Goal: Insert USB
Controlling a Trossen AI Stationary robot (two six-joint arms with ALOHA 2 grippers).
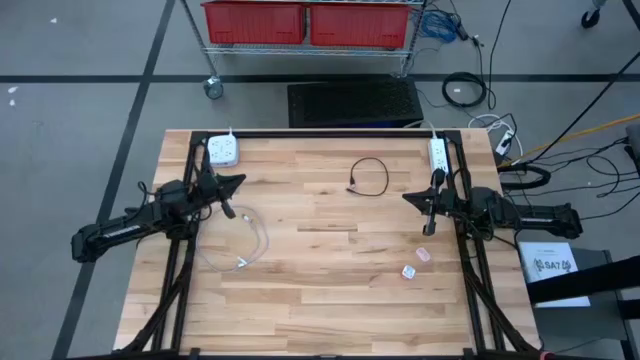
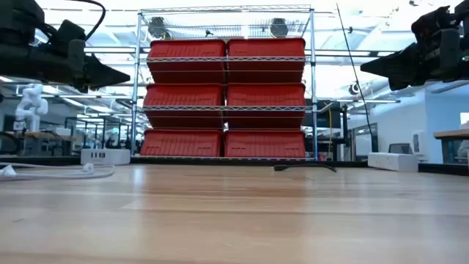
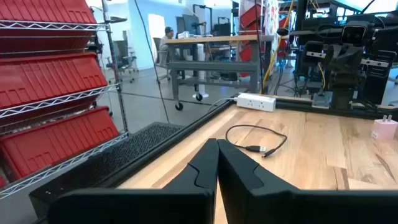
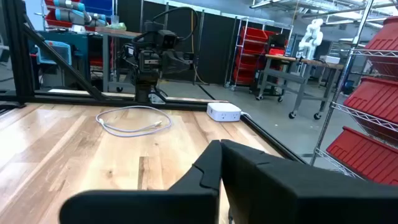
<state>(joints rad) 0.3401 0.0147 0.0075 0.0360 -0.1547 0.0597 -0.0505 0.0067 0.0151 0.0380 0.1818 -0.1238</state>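
Black USB cable (image 1: 371, 175) lies looped on table (image 1: 330, 280)

Black cable (image 1: 370, 176) mid-table, white cable (image 1: 243, 240) left, power strips (image 1: 437, 151) apparently along far edge.

Past my table's (image 1: 330, 290) far edge, a wire rack (image 2: 139, 88) on casters holds red bins (image 1: 305, 22). A black mat (image 1: 355, 102) lies on the floor between rack and table. Loose cords (image 1: 465, 90) are coiled on the floor near the mat. A paper sheet (image 1: 548, 265) sits off my right side. Far in the room there is a grey desk (image 3: 211, 53) with a person (image 3: 168, 32) behind it, and a white robot arm (image 4: 309, 34).
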